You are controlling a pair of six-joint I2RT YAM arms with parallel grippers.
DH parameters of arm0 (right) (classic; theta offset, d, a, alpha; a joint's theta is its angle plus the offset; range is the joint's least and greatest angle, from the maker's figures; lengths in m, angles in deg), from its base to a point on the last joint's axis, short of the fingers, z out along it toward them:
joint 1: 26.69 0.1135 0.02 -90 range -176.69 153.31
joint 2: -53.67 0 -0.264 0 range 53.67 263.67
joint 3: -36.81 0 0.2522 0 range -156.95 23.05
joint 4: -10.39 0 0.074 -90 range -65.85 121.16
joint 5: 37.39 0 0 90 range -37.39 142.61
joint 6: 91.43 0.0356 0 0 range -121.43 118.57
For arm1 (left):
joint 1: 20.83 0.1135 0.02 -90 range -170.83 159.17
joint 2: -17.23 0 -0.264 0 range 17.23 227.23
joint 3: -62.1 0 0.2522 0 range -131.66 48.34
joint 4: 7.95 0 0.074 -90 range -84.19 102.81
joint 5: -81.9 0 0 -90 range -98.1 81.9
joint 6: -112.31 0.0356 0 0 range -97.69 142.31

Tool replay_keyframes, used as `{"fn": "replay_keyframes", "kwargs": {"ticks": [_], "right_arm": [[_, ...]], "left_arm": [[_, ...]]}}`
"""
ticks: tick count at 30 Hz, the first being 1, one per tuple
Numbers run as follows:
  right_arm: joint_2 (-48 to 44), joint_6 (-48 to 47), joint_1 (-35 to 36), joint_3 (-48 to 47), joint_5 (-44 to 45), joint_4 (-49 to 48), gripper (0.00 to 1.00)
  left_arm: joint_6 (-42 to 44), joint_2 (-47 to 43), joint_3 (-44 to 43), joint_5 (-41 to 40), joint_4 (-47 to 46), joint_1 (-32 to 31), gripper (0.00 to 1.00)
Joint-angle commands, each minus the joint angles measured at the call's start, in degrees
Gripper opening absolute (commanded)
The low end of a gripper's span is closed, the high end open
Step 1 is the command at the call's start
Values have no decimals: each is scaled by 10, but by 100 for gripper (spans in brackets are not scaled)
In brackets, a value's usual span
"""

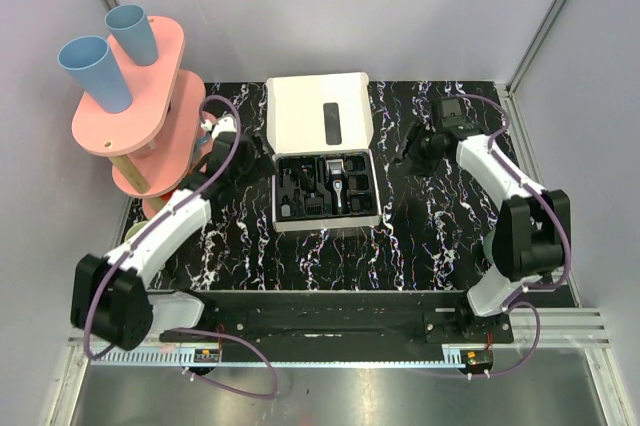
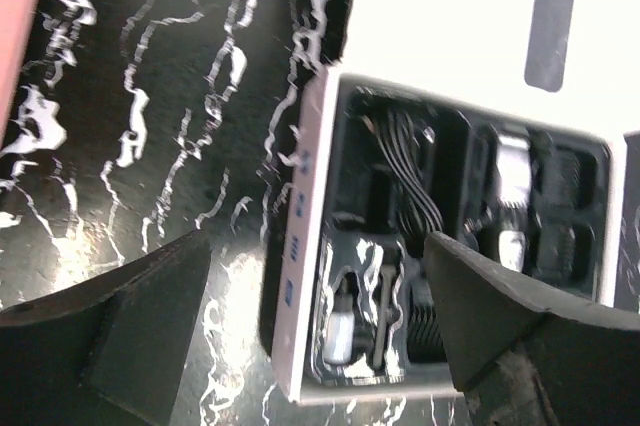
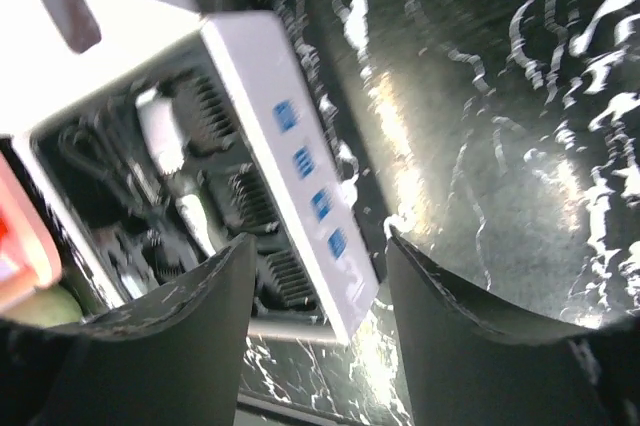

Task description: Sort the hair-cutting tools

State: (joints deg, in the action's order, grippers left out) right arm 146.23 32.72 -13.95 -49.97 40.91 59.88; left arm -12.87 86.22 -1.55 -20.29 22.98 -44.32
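Note:
The white box (image 1: 372,208) lies open mid-table, its lid folded back, with a black moulded tray inside. The slim black clipper with a grey head (image 1: 338,186) lies in the tray, with black comb attachments (image 1: 358,184) beside it. My left gripper (image 1: 250,161) is open and empty, just left of the box. In the left wrist view (image 2: 315,316) it hangs over the box's wall, with the clipper (image 2: 510,196), a coiled cable (image 2: 410,176) and a small white bottle (image 2: 340,321) in sight. My right gripper (image 1: 412,151) is open and empty, right of the box. In its wrist view (image 3: 320,326) it frames the box's corner (image 3: 300,166) and combs (image 3: 250,201).
A pink tiered stand (image 1: 150,96) with two blue cups (image 1: 95,71) stands at the far left, close behind my left arm. A greenish round thing (image 1: 135,231) shows partly under it. The black marbled table (image 1: 420,236) ends at white walls behind and at the sides.

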Motion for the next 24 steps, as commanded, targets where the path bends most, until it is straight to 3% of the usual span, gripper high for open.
{"fn": "replay_keyframes", "kwargs": {"ticks": [1, 6, 10, 13, 18, 24], "right_arm": [[62, 57, -56, -47, -12, -48, 61], [182, 62, -68, -139, -24, -56, 58], [255, 60, -73, -204, -28, -54, 56], [302, 56, -74, -256, -43, -54, 55], [364, 47, -74, -318, -103, -61, 54], [409, 32, -70, -358, -178, -73, 53]], "left_arm": [[-64, 73, -86, -68, 43, 39, 90], [-56, 224, -185, -54, 54, 70, 77], [-67, 303, -238, -56, 57, 92, 60], [-61, 349, -275, -64, 55, 100, 55], [-40, 384, -303, -45, 19, 106, 54], [4, 412, -313, 30, -48, 111, 57]]}}
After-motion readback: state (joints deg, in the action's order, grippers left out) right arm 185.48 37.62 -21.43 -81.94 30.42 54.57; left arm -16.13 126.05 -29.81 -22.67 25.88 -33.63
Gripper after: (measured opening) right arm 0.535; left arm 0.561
